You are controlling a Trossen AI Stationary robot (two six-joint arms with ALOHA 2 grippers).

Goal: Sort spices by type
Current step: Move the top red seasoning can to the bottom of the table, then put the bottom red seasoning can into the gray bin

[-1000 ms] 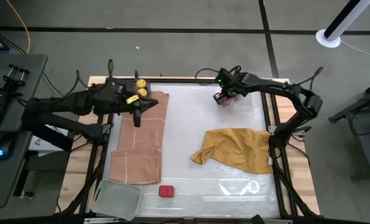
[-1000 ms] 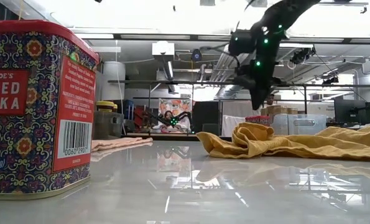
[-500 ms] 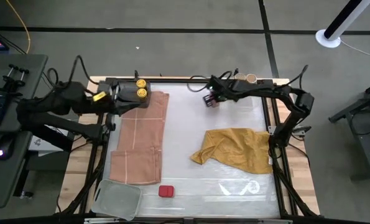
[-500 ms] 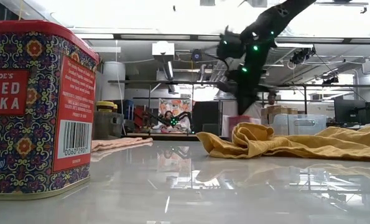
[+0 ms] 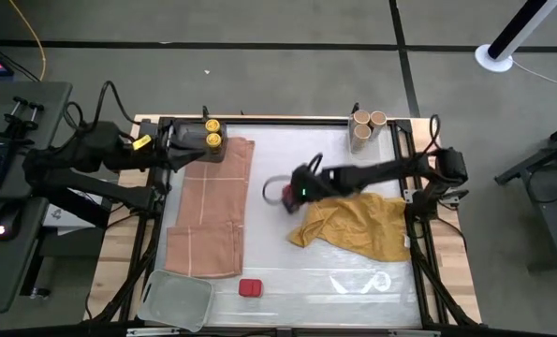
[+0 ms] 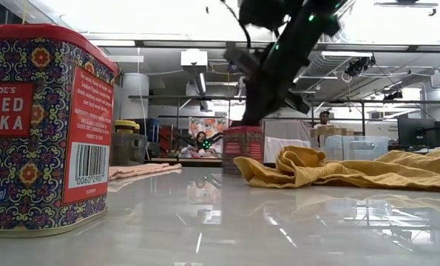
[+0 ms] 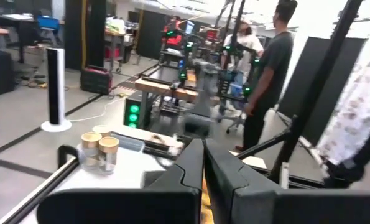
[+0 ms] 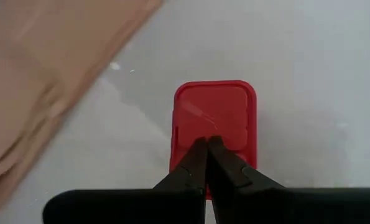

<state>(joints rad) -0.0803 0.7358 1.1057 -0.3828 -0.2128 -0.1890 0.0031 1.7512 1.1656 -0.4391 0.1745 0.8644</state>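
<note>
My right gripper (image 8: 208,144) is shut over a red square tin (image 8: 214,112), left of the mustard-yellow cloth (image 5: 353,225) near the table's middle (image 5: 283,194). In the low view this tin (image 6: 243,150) sits at or just above the table, I cannot tell which. A second red tin (image 5: 250,288) stands on its base near the near edge. Two yellow-capped jars (image 5: 211,133) stand at the far left. Three tan-topped jars (image 5: 367,126) stand at the far right. My left gripper (image 7: 203,163) is shut and empty, held level beside the yellow-capped jars. My right gripper comes at the red tin from above, pointing down. Its fingertips (image 8: 197,152) meet on the middle of the tin's lid (image 8: 214,127). What they pinch there is hidden by the fingers themselves. The tin stays upright below the gripper.
A pink-tan cloth (image 5: 212,206) lies along the table's left side. A clear grey tray (image 5: 177,300) sits at the near left corner. The mustard cloth is bunched on the right. Bare table lies between the two cloths. People stand in the room beyond.
My right gripper has carried the red tin from the far right corner toward the table's middle, leftward and nearer, and down low. This has uncovered the tan-topped jars. My left arm has drawn back toward the left edge, its gripper staying near level.
</note>
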